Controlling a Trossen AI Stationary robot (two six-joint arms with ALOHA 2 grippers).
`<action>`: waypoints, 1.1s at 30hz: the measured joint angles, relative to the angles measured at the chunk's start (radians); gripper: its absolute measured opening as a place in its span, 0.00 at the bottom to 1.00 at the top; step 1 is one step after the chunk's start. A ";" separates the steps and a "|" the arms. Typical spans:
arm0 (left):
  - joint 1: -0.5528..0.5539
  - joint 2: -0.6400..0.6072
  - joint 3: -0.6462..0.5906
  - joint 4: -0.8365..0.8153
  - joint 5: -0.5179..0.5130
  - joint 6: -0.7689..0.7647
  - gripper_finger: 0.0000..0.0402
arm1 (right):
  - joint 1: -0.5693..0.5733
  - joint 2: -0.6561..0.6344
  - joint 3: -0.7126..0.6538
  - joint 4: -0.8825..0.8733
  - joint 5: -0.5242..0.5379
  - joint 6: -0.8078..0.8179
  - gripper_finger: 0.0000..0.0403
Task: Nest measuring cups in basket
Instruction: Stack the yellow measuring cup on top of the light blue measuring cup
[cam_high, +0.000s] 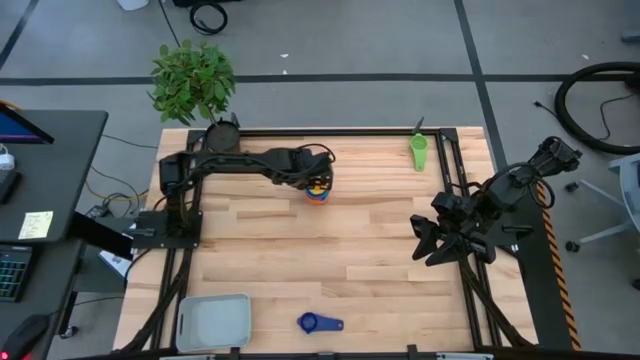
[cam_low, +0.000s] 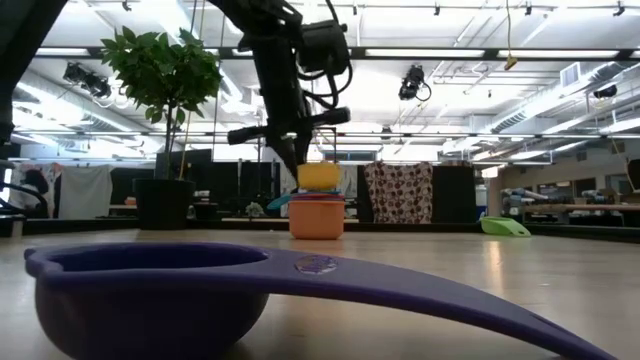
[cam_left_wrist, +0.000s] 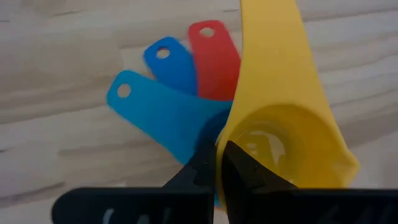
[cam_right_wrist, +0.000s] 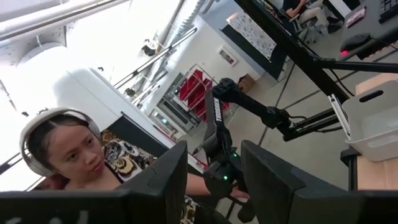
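Yellow cup (cam_left_wrist: 280, 134) in left gripper's (cam_left_wrist: 216, 163) pinched fingers (cam_left_wrist: 198, 173)

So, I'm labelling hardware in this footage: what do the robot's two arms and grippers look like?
Both arms are black and jointed with thin cables running along them. The left gripper has two slim, black, tapered fingers. The right gripper has broad, flat, dark fingers; its arm shows boxy black links.
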 joint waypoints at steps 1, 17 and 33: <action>0.000 0.003 0.000 -0.003 0.005 0.000 0.03 | 0.000 0.000 0.000 0.000 0.000 0.000 0.38; 0.009 0.061 0.001 0.012 0.025 0.013 0.06 | 0.000 -0.001 0.000 0.015 -0.001 0.000 0.38; 0.003 0.049 -0.001 0.043 0.142 0.159 0.23 | 0.000 -0.002 0.000 0.015 -0.017 -0.019 0.38</action>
